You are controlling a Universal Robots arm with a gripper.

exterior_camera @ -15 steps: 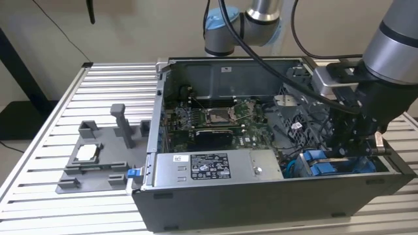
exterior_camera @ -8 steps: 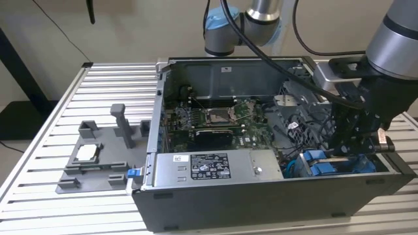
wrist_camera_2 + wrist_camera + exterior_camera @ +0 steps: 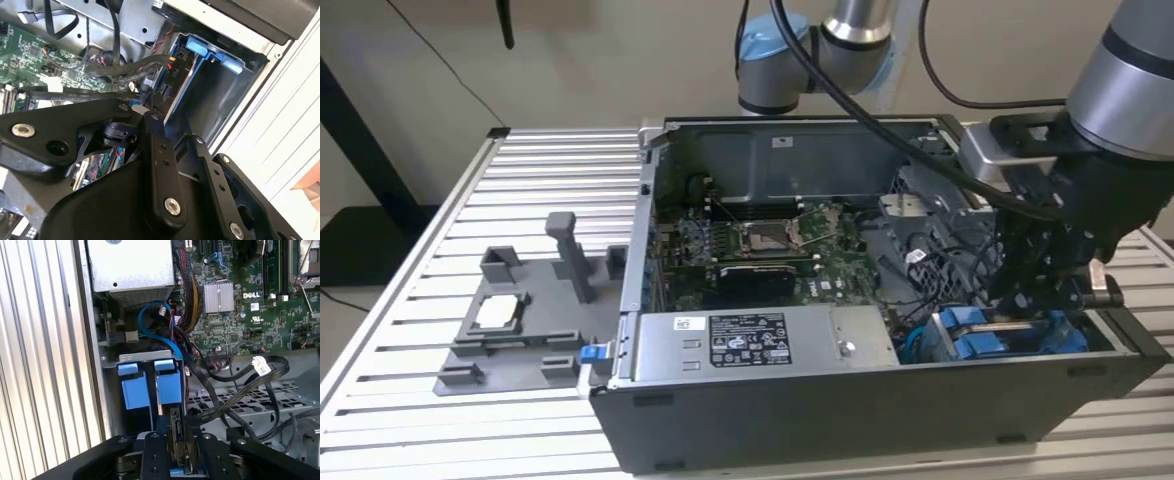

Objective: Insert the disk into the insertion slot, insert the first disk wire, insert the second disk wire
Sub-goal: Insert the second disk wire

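Observation:
The disk (image 3: 169, 386) sits in its blue carrier inside the insertion slot (image 3: 145, 358), the dark metal cage at the case's front corner (image 3: 1003, 335). In the exterior view my gripper (image 3: 1034, 300) reaches down into the case right over that cage. In the first wrist view the gripper (image 3: 179, 442) straddles the disk's connector end, its jaws still part open around a black disk wire (image 3: 200, 412) at its plug. A blue wire (image 3: 150, 325) also runs down to the disk. In the second wrist view one fingertip (image 3: 146, 111) presses at the plug of the black wire (image 3: 125, 67) beside the blue carrier (image 3: 182, 62).
The motherboard (image 3: 767, 240) and loose black cables (image 3: 250, 375) lie close beside the cage. A grey labelled power-supply box (image 3: 747, 340) fills the case's front. At the exterior view's left, a grey fixture tray (image 3: 520, 325) stands on the slatted table (image 3: 547, 160).

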